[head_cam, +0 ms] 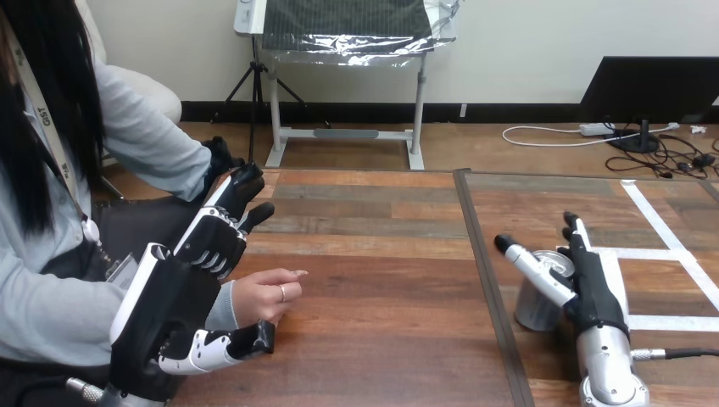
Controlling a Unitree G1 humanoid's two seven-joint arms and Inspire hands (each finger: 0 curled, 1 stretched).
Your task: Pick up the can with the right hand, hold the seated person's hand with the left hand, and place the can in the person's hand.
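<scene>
The left hand (165,314) reaches in over the desk's (381,254) left edge, back turned up. Its fingers (216,246) stretch loosely toward the far edge past the person's wrist, and its thumb lies on the near side of that wrist. The wrist sits in the fork between them, but nothing closes round it, so this hand is released. The person's hand (264,297) rests on the desk's left half, fingers loosely bent and pointing toward the middle.

The right hand (593,292) rises on its silver forearm (609,365) from the near edge, back facing the camera. Its thumb slants across the near side of the can (532,312) just under the rim, with its fingers (576,242) at the can's far right side, but the hand is open and not grasping the can. The can stands upright on the desk's right half, just right of the dark seam (479,254) that runs from near edge to far edge.

White tape lines (657,220) cross the wood beside and beyond the can. The two hands are well apart.
</scene>
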